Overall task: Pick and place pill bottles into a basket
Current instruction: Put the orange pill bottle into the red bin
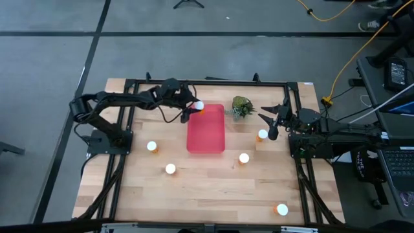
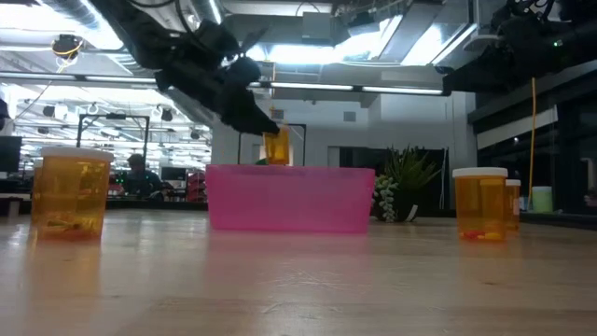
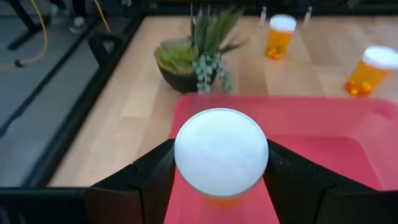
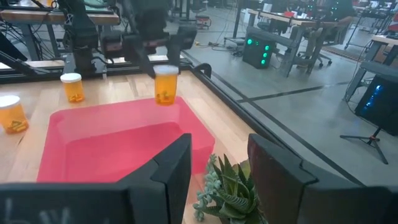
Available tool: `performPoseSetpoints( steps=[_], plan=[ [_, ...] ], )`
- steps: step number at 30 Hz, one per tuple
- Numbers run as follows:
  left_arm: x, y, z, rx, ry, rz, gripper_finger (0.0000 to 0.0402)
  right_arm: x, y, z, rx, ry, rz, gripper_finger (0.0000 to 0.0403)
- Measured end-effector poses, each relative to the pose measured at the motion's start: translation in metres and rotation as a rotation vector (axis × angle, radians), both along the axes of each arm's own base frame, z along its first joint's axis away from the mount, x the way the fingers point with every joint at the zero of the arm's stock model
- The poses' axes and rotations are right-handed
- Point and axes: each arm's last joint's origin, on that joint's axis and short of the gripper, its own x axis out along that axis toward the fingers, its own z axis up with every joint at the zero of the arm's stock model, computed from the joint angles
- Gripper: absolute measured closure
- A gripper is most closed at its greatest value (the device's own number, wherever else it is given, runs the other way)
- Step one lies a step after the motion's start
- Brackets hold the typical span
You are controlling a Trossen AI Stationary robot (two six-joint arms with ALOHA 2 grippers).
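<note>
The left gripper (image 1: 192, 107) is up over the far end of the flat red-pink plastic tray with low walls (image 1: 207, 139), its fingers clamped on a small orange translucent pill bottle with a round white cap (image 1: 198, 105). From table level, that bottle (image 2: 275, 147) hangs clear above the tray wall, upright, not yet inside. The wrist view has the white cap (image 3: 221, 151) square between the two dark fingers, red tray floor beneath it.

The job now, I'd say, is a clean release: bring it a touch further in from the rim, lower until the base is near the floor, then let go, so it doesn't tip or bounce out over that low wall.

The right gripper (image 1: 271, 121) waits at the right side of the table, fingers spread and holding nothing, near the small green potted plant (image 1: 242, 107). Five more capped orange bottles stand loose on the wooden table (image 1: 213, 188), outside the tray.
</note>
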Motion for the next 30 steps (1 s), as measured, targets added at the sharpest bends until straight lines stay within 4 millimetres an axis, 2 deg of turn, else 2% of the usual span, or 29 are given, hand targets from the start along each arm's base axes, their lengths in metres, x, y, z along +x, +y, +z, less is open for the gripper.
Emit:
performPoseSetpoints(
  steps=[11,24,30],
  plan=[
    [0.011,0.004,-0.036,-0.009,0.122,0.034,0.0185,0.0,0.0,0.0,0.001,0.001,0.0,0.0242],
    [0.016,0.006,-0.057,0.023,0.195,0.055,0.0185,0.0,0.0,0.0,0.001,0.002,0.0,0.0242],
    [0.017,0.006,-0.06,0.027,0.206,0.063,0.0185,0.0,0.0,0.0,0.003,0.004,0.0,0.0242]
  ],
)
